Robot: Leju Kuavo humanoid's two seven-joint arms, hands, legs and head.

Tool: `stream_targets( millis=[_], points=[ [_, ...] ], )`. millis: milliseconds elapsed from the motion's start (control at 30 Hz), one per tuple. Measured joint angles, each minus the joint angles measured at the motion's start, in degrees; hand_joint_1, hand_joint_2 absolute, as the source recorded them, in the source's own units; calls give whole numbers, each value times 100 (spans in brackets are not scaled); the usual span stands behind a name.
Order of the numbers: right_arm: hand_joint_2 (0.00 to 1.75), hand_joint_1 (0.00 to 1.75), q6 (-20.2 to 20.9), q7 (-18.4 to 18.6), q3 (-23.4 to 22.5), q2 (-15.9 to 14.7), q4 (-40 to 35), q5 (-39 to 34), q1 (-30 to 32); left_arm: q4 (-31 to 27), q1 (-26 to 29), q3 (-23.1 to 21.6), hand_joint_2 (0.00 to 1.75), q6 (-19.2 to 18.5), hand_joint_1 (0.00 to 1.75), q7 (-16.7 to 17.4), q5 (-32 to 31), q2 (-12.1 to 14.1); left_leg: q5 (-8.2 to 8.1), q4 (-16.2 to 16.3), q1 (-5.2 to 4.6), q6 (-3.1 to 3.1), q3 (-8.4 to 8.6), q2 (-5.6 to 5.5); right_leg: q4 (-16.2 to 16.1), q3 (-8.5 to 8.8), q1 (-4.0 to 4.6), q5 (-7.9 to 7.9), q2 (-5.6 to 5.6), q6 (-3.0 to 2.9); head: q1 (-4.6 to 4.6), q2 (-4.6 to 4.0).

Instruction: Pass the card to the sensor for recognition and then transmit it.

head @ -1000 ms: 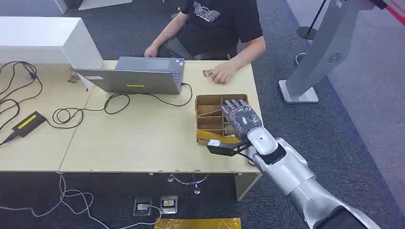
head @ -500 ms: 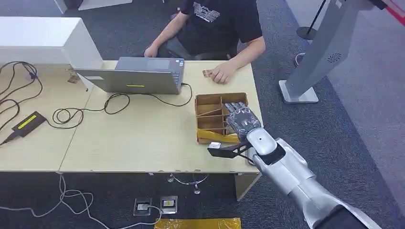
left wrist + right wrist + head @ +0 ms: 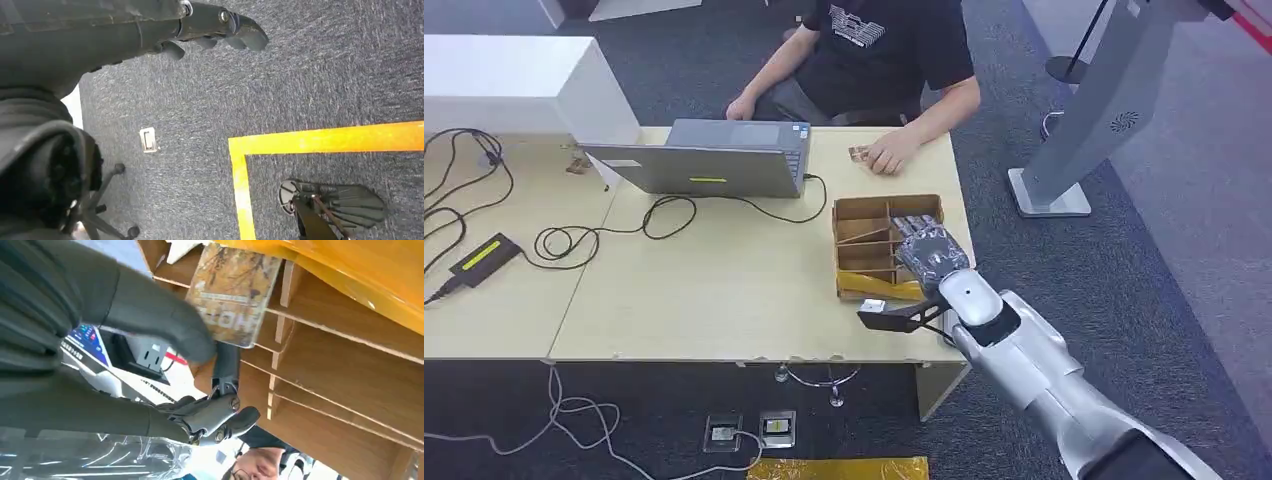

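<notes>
While the right hand [image 3: 932, 256] is reached into the cardboard box [image 3: 864, 215] (on the table [image 3: 704, 290]), a card [image 3: 232, 292] has been let go by its fingers [image 3: 160, 322]. Nothing is held by the left hand [image 3: 220, 30], fingers loosely apart.

We see a matt pale wood-look table [image 3: 704, 290] across the left and centre of the head view. At its right end sits a divided box [image 3: 864, 235] of plain brown cardboard, rough-edged, with a glossy yellow plastic strip [image 3: 879, 287] along its near side. In the right wrist view, a card [image 3: 232, 292] with a smooth printed paper face lies by the cardboard partitions. The right hand [image 3: 934, 255] looks like dull grey plastic and metal; its arm [image 3: 1044, 385] is brushed silver metal. The laptop [image 3: 709, 160] has a matt grey shell. The floor is rough dark carpet [image 3: 325, 75] with a shiny yellow tape line [image 3: 320, 140].
</notes>
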Motion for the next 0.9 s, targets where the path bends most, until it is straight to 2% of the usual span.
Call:
stream_targets(
  millis=[233,433,533,633,900],
  points=[
    [175,0,-691,15,-4,-15,2,-48,0,0,1,0,0,39,0,0,37,7,0,0,0,0,0,0,0,-1,0,0,1,0,-2,0],
    [175,0,-695,51,-11,-48,0,26,-132,0,1,0,0,98,0,0,68,7,0,0,0,0,-1,0,0,-1,0,0,1,0,-2,0],
    [175,0,-479,140,-33,-103,-56,109,-228,0,1,0,0,96,0,0,94,9,0,1,0,0,0,0,0,0,0,0,0,0,-2,0],
    [175,0,-19,171,-103,-208,-293,205,-274,2,9,0,0,66,0,0,114,26,0,1,0,0,-1,0,0,0,0,0,0,0,-2,0],
    [175,0,761,98,-203,-400,-813,328,-318,2,15,-11,0,-7,0,15,114,37,0,1,0,0,-1,1,0,-1,0,1,0,0,-2,0]
  ],
)
